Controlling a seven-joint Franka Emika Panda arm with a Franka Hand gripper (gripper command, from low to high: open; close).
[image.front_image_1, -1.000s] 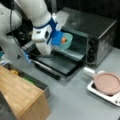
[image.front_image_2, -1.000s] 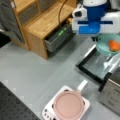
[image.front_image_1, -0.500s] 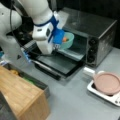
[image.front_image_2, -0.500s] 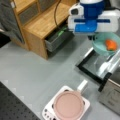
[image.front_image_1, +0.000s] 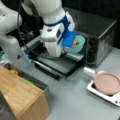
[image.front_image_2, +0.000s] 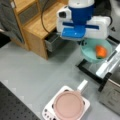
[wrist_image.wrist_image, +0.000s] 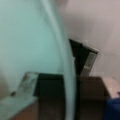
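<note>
Bowl (image.front_image_1: 79, 44), pale teal, is held in the air above the lowered oven door (image.front_image_1: 58, 64), at the mouth of the toaster oven (image.front_image_1: 100, 37); in a front view it (image.front_image_2: 93, 52) hangs over the door's far part. An orange piece of food (image.front_image_2: 101, 51) lies inside the bowl, toward its right side. In the wrist view the bowl fills the left half of the frame.

From left to right in a front view: the wooden cabinet (image.front_image_1: 20, 97) occupies the worktop's bottom-left corner; the gripper (image.front_image_1: 67, 48) sits at the bowl's left rim, pinching it, below its blue-and-white housing; the toaster oven stands at the worktop's back edge; the pink pan (image.front_image_1: 107, 83) rests on a white hotplate (image.front_image_1: 100, 92) near the right edge.

In a front view the pan (image.front_image_2: 68, 105) lies at the bottom edge, well apart from the bowl, with the grey worktop (image.front_image_2: 30, 72) between cabinet (image.front_image_2: 37, 22) and hotplate (image.front_image_2: 48, 112).
</note>
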